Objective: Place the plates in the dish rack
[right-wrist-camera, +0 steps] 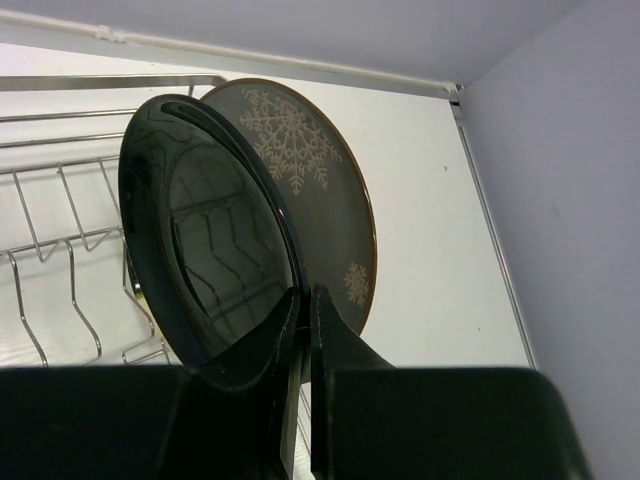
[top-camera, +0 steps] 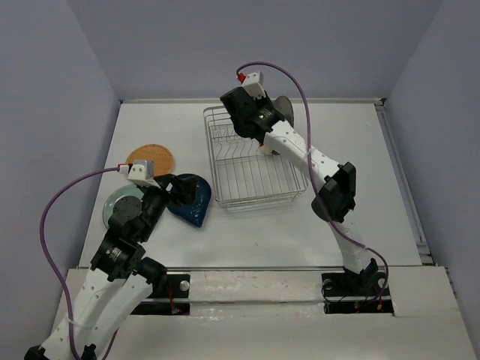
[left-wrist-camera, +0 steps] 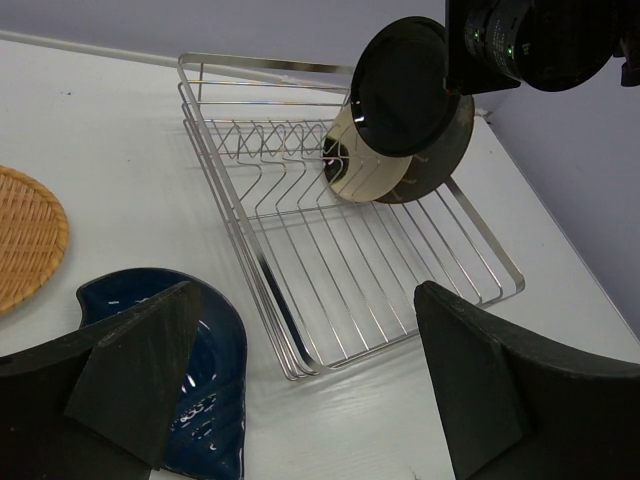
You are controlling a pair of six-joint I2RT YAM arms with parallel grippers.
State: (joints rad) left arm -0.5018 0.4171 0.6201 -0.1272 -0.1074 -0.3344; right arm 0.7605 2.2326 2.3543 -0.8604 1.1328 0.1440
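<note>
The silver wire dish rack [top-camera: 259, 201] stands at the table's middle back and also shows in the left wrist view [left-wrist-camera: 330, 260]. At its far right end the grey patterned plate [right-wrist-camera: 310, 170] and the cream plate [left-wrist-camera: 360, 178] stand on edge. My right gripper [right-wrist-camera: 305, 295] is shut on the rim of the glossy black plate [right-wrist-camera: 210, 240] and holds it upright just in front of the grey one. My left gripper [left-wrist-camera: 305, 300] is open, its left finger over the dark blue plate [left-wrist-camera: 215, 370], left of the rack.
The orange woven plate [top-camera: 150, 159] and the pale teal plate [top-camera: 120, 204] lie on the table left of the rack, next to my left arm. The rack's tines [left-wrist-camera: 270, 150] left of the standing plates hold nothing. Walls enclose the table.
</note>
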